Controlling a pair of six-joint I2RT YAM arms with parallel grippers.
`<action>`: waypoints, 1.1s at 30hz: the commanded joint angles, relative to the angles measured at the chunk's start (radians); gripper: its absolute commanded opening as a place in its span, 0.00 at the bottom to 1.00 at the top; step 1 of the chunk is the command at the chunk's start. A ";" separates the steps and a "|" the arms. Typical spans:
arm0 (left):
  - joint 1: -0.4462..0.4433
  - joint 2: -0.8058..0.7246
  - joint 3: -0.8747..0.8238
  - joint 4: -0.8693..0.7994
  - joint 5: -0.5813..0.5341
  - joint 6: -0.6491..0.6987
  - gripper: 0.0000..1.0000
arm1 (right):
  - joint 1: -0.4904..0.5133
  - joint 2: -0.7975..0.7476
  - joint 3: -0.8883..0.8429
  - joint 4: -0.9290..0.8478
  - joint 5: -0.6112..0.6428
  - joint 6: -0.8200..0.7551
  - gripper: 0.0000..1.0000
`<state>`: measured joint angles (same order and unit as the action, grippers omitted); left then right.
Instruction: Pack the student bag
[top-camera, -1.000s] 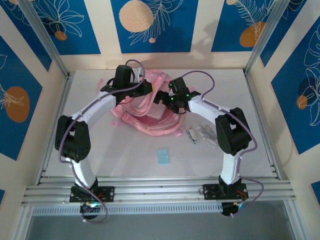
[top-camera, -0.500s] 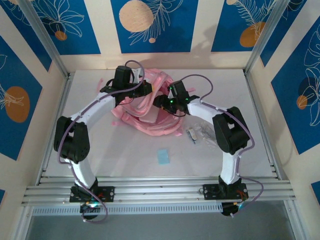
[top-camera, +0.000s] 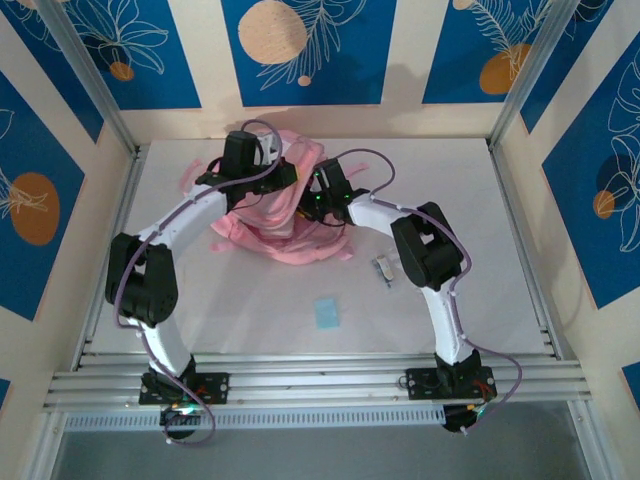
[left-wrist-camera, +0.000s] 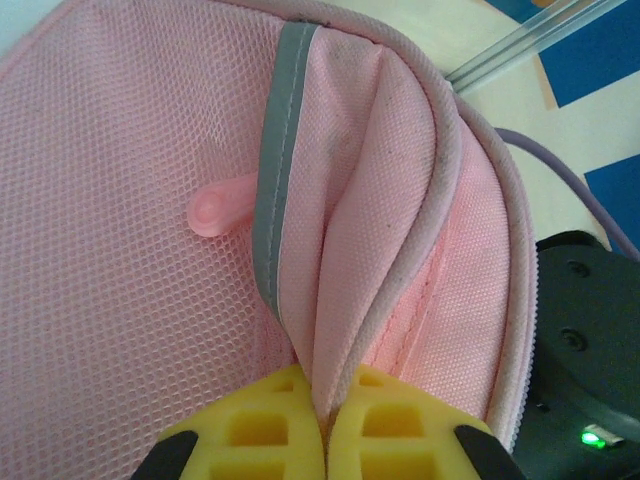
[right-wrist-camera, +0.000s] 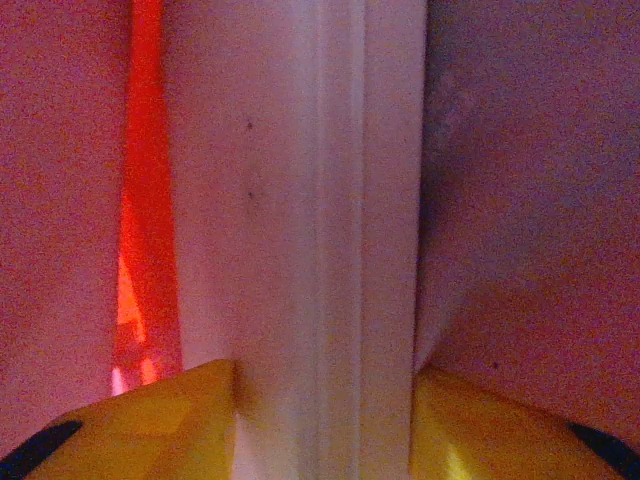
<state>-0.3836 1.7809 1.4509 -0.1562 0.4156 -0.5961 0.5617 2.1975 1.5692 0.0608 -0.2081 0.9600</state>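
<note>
The pink student bag (top-camera: 285, 238) lies bunched at the back middle of the table. My left gripper (top-camera: 268, 188) is above its left side. In the left wrist view my left gripper (left-wrist-camera: 322, 388) is shut on a fold of the bag's piped rim (left-wrist-camera: 395, 250), next to pink mesh and a grey strip. My right gripper (top-camera: 306, 205) reaches into the bag from the right. In the right wrist view my right gripper (right-wrist-camera: 325, 378) has both yellow fingers (right-wrist-camera: 160, 420) pressed against a pale whitish flat object (right-wrist-camera: 300, 200) inside the dim pink interior.
A small pale blue square (top-camera: 326, 313) lies on the white table in front of the bag. A small dark-and-white item (top-camera: 385, 268) lies to the right of it. Aluminium rails (top-camera: 320, 385) run along the near edge, and walls close in at the sides and back.
My right gripper has moved left and a little down in the bag, and its jaws have narrowed onto the pale object. The bag has shifted left and bunched up. The left gripper stays shut on the rim.
</note>
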 joint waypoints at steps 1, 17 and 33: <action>-0.033 -0.087 0.001 0.062 0.098 -0.005 0.00 | -0.010 -0.051 0.005 0.161 -0.059 -0.009 0.42; 0.000 -0.081 -0.053 0.089 0.023 0.014 0.00 | -0.105 -0.531 -0.290 -0.313 -0.011 -0.348 0.73; 0.000 -0.096 -0.122 0.148 0.058 -0.018 0.00 | -0.399 -0.838 -0.648 -0.719 0.397 -0.370 1.00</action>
<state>-0.3836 1.7351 1.3422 -0.0692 0.4297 -0.5972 0.2062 1.4063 0.9798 -0.5858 0.1066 0.5766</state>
